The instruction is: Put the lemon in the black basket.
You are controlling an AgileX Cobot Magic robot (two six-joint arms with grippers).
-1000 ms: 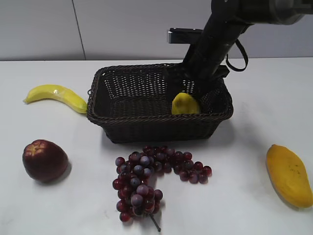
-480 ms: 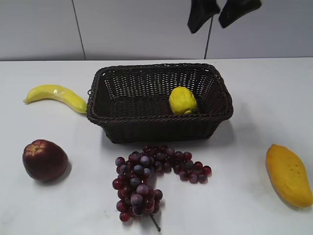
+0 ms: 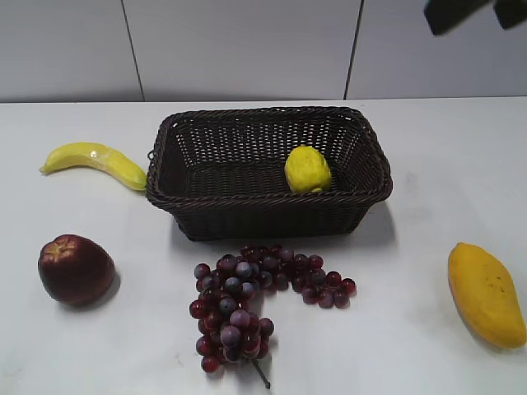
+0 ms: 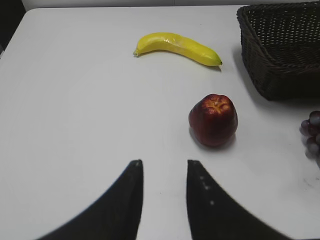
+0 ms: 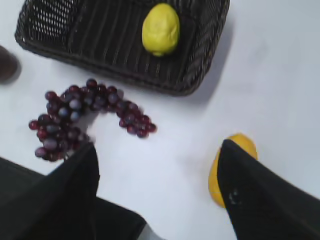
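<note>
Resting inside the black basket (image 3: 247,210), the lemon (image 3: 307,169) lies well below the right tool (image 5: 157,165) (wide open, empty).

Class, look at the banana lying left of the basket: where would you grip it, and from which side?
Grip the banana across its thick middle, coming straight down from above. It lies flat on the table, both long sides are clear, and the middle is widest. The tip nearest the basket leaves little room.

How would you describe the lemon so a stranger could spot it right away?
Find the big dark woven basket in the middle of the white table. The lemon sits inside it, toward the right end. It is the only fruit in the basket, a small bumpy bright yellow oval, unlike the long banana or larger orange-yellow mango outside.
</note>
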